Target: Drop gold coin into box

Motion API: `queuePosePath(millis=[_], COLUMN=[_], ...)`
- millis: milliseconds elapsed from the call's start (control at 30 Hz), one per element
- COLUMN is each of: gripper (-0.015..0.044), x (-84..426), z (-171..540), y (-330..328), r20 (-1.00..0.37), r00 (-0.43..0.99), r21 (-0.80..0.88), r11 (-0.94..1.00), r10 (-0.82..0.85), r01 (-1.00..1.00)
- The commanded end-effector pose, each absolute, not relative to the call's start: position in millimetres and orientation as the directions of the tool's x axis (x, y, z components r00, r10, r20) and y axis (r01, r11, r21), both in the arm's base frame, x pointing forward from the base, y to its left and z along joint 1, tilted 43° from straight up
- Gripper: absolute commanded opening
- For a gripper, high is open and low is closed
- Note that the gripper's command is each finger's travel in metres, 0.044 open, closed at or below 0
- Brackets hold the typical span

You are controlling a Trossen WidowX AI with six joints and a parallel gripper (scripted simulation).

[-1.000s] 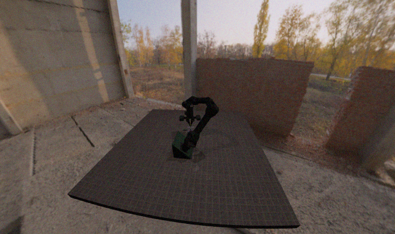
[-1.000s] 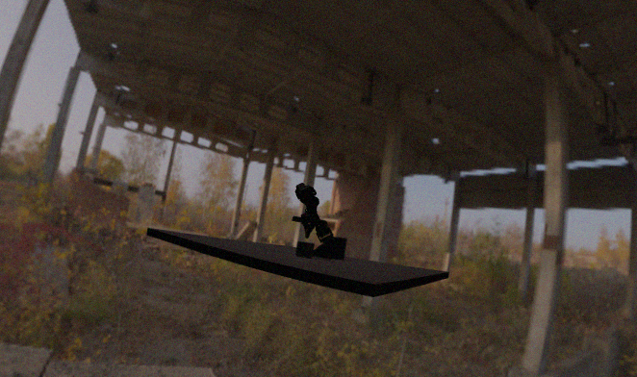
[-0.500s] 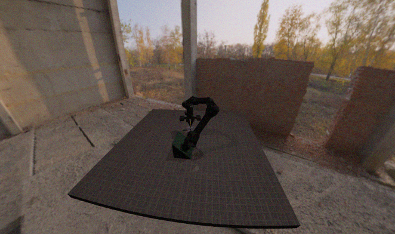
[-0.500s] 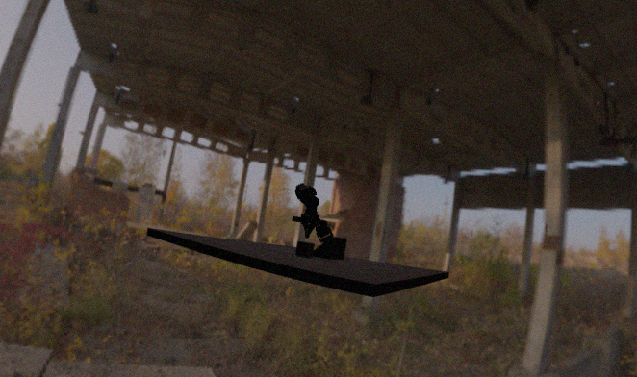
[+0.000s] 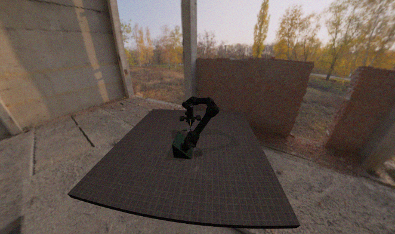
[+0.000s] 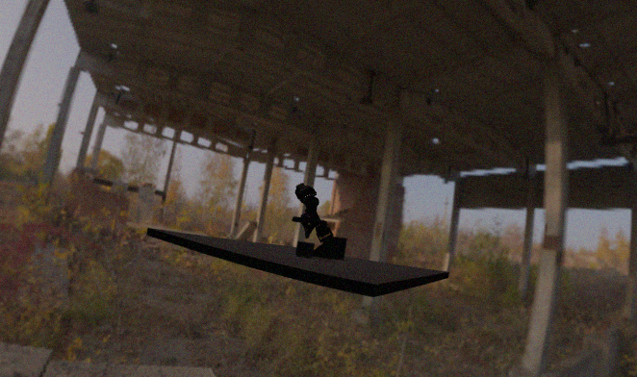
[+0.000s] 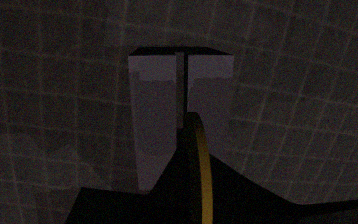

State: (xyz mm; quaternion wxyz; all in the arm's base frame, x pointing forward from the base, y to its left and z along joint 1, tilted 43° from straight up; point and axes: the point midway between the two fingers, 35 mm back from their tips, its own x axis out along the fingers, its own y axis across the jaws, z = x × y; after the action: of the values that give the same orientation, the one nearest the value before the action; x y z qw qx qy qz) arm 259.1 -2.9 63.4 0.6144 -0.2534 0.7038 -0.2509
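Observation:
My gripper (image 5: 190, 125) (image 6: 307, 234) (image 7: 187, 154) is shut on the gold coin (image 5: 191, 122) (image 7: 206, 175) and points down above the box. The coin stands on edge between the fingers, its rim towards the wrist camera. The closed grey box (image 6: 305, 249) (image 7: 155, 115) lies below, its pale lid showing in the wrist view. The slot (image 7: 182, 85) runs up and down there, nearly in line with the coin. The coin's far end overlaps the slot's near end, slightly to its right. The height of the coin above the lid is hard to judge. I cannot make out the dark-green holder.
A dark-green wedge-shaped block (image 5: 178, 146) (image 6: 339, 247) stands beside the arm's base and hides most of the box in the top view. The dark gridded table (image 5: 228, 185) (image 6: 378, 273) carries everything. The light is dim.

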Motion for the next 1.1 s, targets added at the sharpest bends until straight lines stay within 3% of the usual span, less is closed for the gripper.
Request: queuePosePath(millis=[0,767,967,1067], gripper=[0.0000,0.0000,0.0157,0.0161], x=[259.1,257.5,257.1,257.1], z=[61.7,50.4,51.4,51.4], y=[-4.2,-15.2,-13.9,-13.9], r20=[-0.738,-0.738,-0.740,-0.740], r00=[-0.114,-0.114,-0.118,-0.118], r21=[-0.664,-0.664,-0.662,-0.662], r11=[0.746,0.746,0.748,0.748], r10=[-0.665,-0.665,-0.663,-0.663], r01=[-0.051,-0.054,-0.050,-0.050])
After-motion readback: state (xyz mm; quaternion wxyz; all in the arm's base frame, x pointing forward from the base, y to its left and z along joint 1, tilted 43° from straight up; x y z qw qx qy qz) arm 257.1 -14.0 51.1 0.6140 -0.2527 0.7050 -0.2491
